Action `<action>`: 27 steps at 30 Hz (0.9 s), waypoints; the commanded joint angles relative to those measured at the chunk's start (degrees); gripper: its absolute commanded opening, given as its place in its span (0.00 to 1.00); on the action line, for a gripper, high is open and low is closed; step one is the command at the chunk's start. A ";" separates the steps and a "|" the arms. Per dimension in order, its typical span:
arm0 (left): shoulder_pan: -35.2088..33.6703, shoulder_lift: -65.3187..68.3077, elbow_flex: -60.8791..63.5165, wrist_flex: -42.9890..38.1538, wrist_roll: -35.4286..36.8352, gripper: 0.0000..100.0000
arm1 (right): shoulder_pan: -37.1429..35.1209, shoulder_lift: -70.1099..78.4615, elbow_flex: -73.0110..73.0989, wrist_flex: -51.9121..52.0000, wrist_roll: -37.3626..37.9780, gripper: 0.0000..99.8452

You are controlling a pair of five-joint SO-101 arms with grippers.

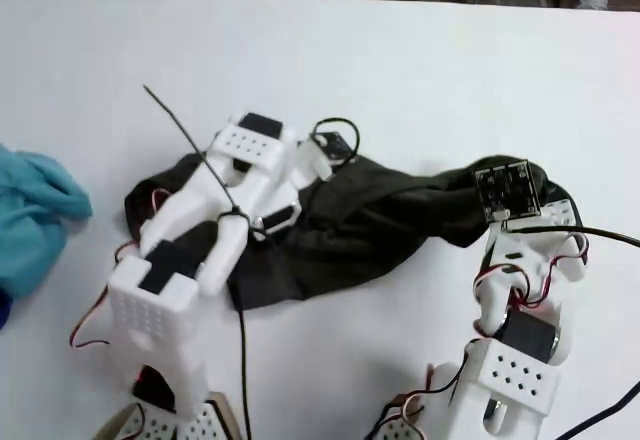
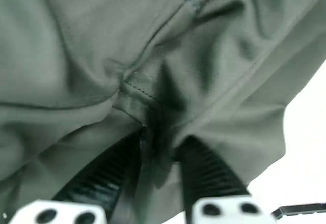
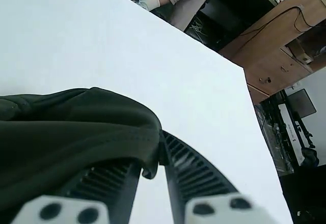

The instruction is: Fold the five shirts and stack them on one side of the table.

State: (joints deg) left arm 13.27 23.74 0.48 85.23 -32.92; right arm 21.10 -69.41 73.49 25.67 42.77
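Jaws of left gripper (image 2: 159, 137) and right gripper (image 3: 153, 158) each pinch the dark shirt (image 1: 350, 228), probably to spread it flat.

**Desk** (image 1: 400, 70): white, broad top.

**Dark shirt** (image 1: 350, 230): one, crumpled, lying across the middle of the desk and drawn out sideways into a long bunched shape.

**Light blue cloth** (image 1: 35, 220): bunched at the desk's left edge, apart from the dark shirt.

**Left arm** (image 1: 170, 290): white, rising from the near edge and slanting over the shirt's left part. A black cable (image 1: 240, 340) trails along it.

**Right arm** (image 1: 515, 350): white, near edge. Its head carries a small black board (image 1: 505, 188) and sits over the shirt's right end.
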 commanded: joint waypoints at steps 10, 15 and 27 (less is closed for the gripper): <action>-0.62 -0.53 -4.62 4.04 -0.53 0.16 | 0.75 -0.13 -0.97 -0.92 0.26 0.02; -1.05 -0.53 -4.44 3.34 -0.62 0.16 | 0.84 -0.13 -0.97 -0.92 0.26 0.02; -7.12 -0.44 -4.09 1.76 -2.90 0.07 | 0.48 -0.13 -0.97 -1.10 0.26 0.02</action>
State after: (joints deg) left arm 6.68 23.74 -1.89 86.90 -35.21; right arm 21.10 -69.41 73.49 25.67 42.77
